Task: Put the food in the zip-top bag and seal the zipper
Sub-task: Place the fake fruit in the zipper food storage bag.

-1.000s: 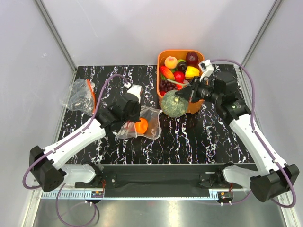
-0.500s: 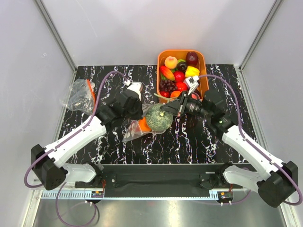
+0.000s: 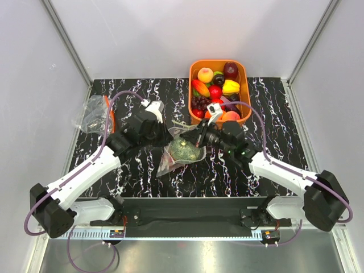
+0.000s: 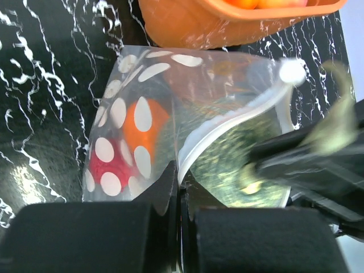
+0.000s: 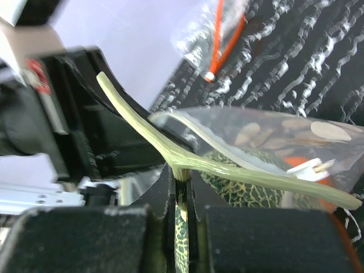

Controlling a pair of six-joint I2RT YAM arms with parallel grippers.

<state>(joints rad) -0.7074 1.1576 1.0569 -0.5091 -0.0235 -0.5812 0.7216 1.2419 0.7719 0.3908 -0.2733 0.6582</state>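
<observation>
Pinching the zipper (image 4: 227,123) edge of the zip-top bag (image 4: 153,62), the left gripper (image 4: 179,177) has its jaws closed on the plastic. The right gripper (image 5: 181,183) is clamped on the stem (image 5: 176,159) of the green melon (image 3: 185,151), which sits partway inside the bag mouth. The orange fruit (image 4: 149,122) and the red-peach fruit (image 4: 105,164) are inside the bag, which is on the table (image 3: 131,91) just in front of the orange basket (image 3: 191,77).

One left tool (image 3: 166,135), one right tool (image 3: 197,136). One dotted zip-top bag (image 3: 166,165) holding three toys: one green melon (image 3: 185,149), one orange fruit (image 4: 145,122), one red fruit (image 4: 106,165). One orange basket (image 3: 191,77), contents too crowded to count. One crumpled clear bag (image 3: 94,114).
</observation>
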